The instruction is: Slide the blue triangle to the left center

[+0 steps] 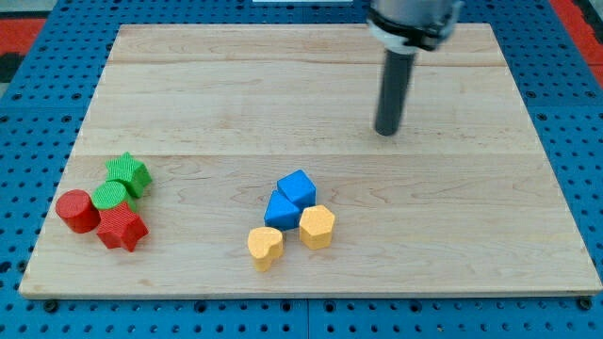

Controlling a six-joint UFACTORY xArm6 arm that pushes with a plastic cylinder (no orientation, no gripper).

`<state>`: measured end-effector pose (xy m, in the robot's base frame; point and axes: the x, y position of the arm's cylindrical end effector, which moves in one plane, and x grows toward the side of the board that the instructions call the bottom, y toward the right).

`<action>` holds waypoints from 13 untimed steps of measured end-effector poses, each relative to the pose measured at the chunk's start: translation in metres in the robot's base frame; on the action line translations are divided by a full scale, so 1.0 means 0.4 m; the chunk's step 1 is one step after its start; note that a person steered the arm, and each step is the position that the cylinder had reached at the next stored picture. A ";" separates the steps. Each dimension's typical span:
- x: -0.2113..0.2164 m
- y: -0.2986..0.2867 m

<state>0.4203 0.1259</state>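
Note:
The blue triangle (281,211) lies near the bottom middle of the wooden board (311,85). It touches a blue cube (298,187) at its upper right. A yellow heart (265,247) sits just below it and a yellow hexagon (317,226) at its lower right. My tip (385,131) rests on the board well up and to the right of the blue blocks, apart from every block.
At the view's left, a green star (127,173), a green cylinder (110,197), a red cylinder (76,210) and a red star (122,227) sit bunched together. A blue pegboard (575,113) surrounds the board.

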 end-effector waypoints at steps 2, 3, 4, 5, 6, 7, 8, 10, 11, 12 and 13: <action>0.293 0.114; 0.410 0.038; 0.469 -0.130; 0.469 -0.283; 0.455 -0.399; 0.383 -0.388; 0.305 -0.387; 0.220 -0.361; 0.189 -0.375; 0.160 -0.392; 0.142 -0.397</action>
<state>0.4770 -0.0330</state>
